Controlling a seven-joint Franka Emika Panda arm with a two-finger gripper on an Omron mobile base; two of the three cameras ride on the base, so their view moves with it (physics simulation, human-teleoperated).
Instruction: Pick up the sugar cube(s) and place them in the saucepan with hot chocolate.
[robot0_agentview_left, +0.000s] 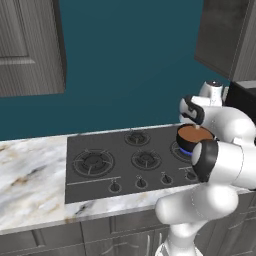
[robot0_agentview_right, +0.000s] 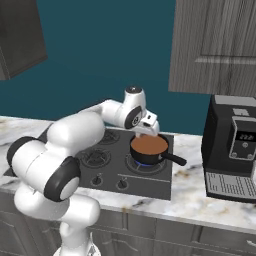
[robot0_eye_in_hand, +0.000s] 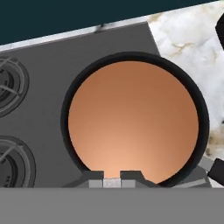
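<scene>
The saucepan with hot chocolate (robot0_eye_in_hand: 133, 120) lies directly below my hand, its dark rim ringing smooth brown liquid. My gripper (robot0_eye_in_hand: 112, 176) hangs over the pan's near rim, shut on a tiny pale greyish-white sugar cube (robot0_eye_in_hand: 111, 183) pinched between the fingertips. From the right base view the saucepan (robot0_agentview_right: 149, 145) sits on the right front burner, its black handle (robot0_agentview_right: 175, 159) pointing right, and the gripper (robot0_agentview_right: 146, 132) hovers just above its far rim. In the left base view the saucepan (robot0_agentview_left: 194, 135) is partly behind my arm, with the gripper (robot0_agentview_left: 199, 128) over it.
A dark cooktop (robot0_agentview_left: 120, 162) with several burners and a row of knobs (robot0_agentview_left: 141, 183) is set in the marble counter (robot0_agentview_left: 30, 175). A blue flame (robot0_agentview_left: 185, 150) burns under the pan. A black coffee machine (robot0_agentview_right: 232, 150) stands to the right. Wall cabinets (robot0_agentview_right: 215, 45) hang overhead.
</scene>
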